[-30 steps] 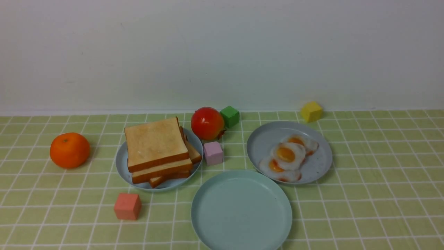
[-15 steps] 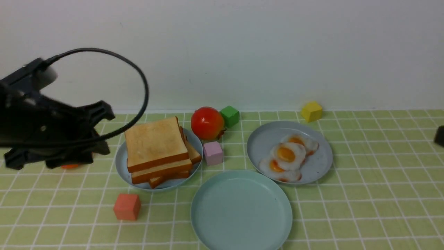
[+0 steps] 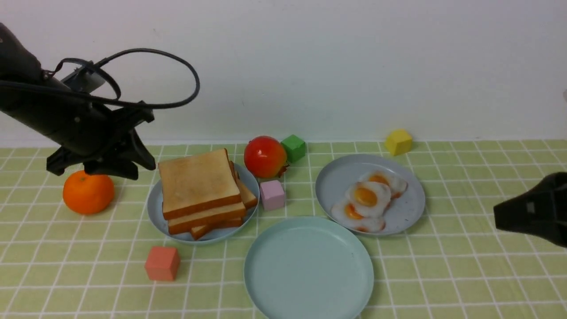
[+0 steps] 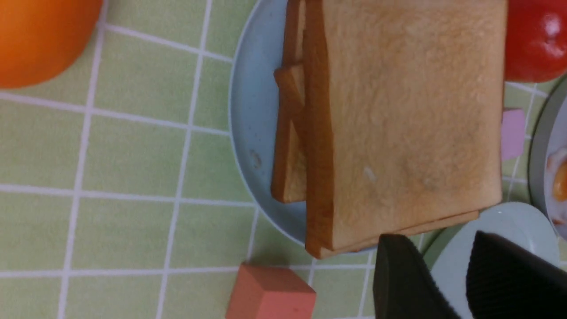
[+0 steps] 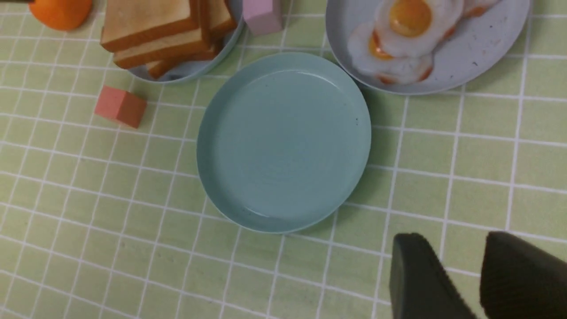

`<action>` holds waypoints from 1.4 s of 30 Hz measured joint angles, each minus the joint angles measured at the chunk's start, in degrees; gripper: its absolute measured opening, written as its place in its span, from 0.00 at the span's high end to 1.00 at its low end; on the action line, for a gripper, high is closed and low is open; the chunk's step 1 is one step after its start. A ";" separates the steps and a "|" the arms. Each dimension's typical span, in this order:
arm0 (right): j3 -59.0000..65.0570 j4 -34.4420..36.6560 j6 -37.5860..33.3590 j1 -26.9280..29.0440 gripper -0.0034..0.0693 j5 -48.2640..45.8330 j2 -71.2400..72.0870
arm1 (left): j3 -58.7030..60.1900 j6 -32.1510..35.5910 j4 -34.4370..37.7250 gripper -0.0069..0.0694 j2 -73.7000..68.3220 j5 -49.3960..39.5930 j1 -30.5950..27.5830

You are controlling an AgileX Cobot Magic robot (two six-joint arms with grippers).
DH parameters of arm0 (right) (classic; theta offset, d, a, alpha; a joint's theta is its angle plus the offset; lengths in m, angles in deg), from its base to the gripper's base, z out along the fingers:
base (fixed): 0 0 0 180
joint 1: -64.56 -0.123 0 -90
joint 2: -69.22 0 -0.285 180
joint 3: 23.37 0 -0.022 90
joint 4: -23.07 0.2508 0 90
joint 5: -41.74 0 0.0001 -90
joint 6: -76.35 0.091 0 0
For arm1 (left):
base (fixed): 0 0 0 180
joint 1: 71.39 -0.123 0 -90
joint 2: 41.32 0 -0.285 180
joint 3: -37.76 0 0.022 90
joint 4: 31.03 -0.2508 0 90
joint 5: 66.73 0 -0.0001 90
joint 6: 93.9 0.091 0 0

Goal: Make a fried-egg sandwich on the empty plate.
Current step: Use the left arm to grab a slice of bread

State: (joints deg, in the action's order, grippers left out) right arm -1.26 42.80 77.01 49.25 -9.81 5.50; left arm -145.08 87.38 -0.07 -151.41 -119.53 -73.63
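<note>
We note the plate (image 3: 308, 270) bare at front centre of the table (image 3: 465, 270), the toast stack (image 3: 199, 190) just right of and below the left jaws, parted and empty, that arm nearest; right jaws, likewise parted and empty, hang well right of the eggs (image 3: 367, 199).

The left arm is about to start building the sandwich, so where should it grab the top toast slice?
Take the top toast slice by its left crust edge, with the left gripper approaching low from the robot's left, one finger above, one beneath. It lies nearly flat, probably too broad to span, and that edge stands clear above the grey-blue plate.
</note>
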 joint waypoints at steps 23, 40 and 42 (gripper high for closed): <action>-3.43 0.05 2.04 0.00 0.62 -0.53 -5.30 | -0.32 12.04 7.12 0.60 -11.37 6.94 -0.05; -3.43 1.78 2.06 0.00 0.62 -0.57 -5.30 | -0.44 15.73 8.84 0.91 -10.90 4.16 -0.05; -3.43 1.78 2.06 0.00 0.62 -0.78 -5.30 | -0.44 15.88 8.60 0.91 -9.75 3.35 -0.05</action>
State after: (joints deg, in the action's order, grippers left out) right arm -4.68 44.58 79.07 49.25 -10.59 0.19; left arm -145.52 103.27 8.53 -161.15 -116.18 -73.68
